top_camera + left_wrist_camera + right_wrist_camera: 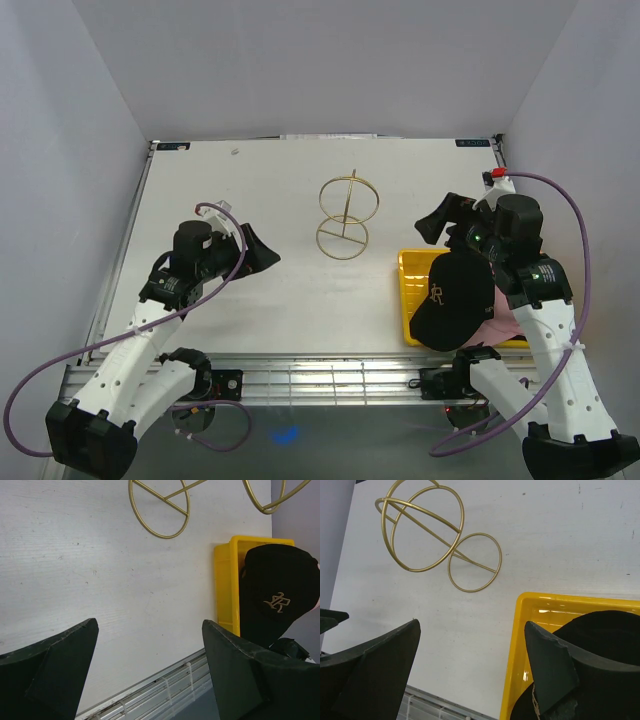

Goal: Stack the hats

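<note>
A black cap [455, 300] with a gold front logo lies on the yellow tray [408, 265] at the right, on top of a pink cap [498, 316] that only peeks out beneath it. The black cap also shows in the left wrist view [277, 595] and the right wrist view [610, 630]. The tan and white caps are out of view. My right gripper [438, 225] is open and empty [472, 627], high above the tray's far left corner. My left gripper [262, 250] is open and empty [150, 630] over the bare table at the left.
A gold wire stand [347, 215] with two rings stands at mid-table, between the arms; it also shows in the left wrist view [160, 510] and the right wrist view [427, 535]. The tray [520, 645] sits near the table's front rail. Grey walls enclose the table.
</note>
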`<action>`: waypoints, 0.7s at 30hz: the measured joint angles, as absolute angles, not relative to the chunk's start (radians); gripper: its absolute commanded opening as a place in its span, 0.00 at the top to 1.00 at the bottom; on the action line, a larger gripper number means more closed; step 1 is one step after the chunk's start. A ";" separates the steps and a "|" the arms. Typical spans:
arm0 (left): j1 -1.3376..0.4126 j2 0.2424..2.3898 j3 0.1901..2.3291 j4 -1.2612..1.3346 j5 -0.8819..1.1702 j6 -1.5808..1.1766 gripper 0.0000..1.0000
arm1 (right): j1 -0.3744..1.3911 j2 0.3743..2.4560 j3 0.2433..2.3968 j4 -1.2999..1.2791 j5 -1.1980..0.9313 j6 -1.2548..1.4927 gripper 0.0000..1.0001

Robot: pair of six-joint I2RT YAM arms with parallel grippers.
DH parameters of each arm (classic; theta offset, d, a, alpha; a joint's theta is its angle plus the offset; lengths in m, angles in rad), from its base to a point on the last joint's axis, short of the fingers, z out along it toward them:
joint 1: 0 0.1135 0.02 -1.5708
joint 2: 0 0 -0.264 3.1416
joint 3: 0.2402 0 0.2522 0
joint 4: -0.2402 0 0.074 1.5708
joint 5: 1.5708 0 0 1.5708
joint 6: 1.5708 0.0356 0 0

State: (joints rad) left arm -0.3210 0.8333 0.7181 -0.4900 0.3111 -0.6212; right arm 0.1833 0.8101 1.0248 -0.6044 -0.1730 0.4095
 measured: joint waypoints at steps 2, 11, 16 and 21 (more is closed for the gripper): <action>-0.321 0.833 0.719 -0.490 0.320 -0.622 0.05 | 0.183 0.810 1.025 -0.604 -0.173 0.410 0.11; -0.324 0.837 0.732 -0.470 0.374 -0.635 0.07 | 0.183 0.833 1.066 -0.647 -0.209 0.407 0.11; -0.384 0.854 0.732 -0.427 0.383 -0.670 0.08 | 0.183 0.838 1.091 -0.662 -0.231 0.409 0.11; -0.542 0.905 0.732 -0.361 0.344 -0.723 0.08 | 0.183 0.858 1.146 -0.683 -0.239 0.410 0.10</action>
State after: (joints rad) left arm -0.5423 0.9054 0.7322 -0.3611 0.3443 -0.7227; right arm 0.1833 0.8581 1.1458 -0.6827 -0.2386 0.4103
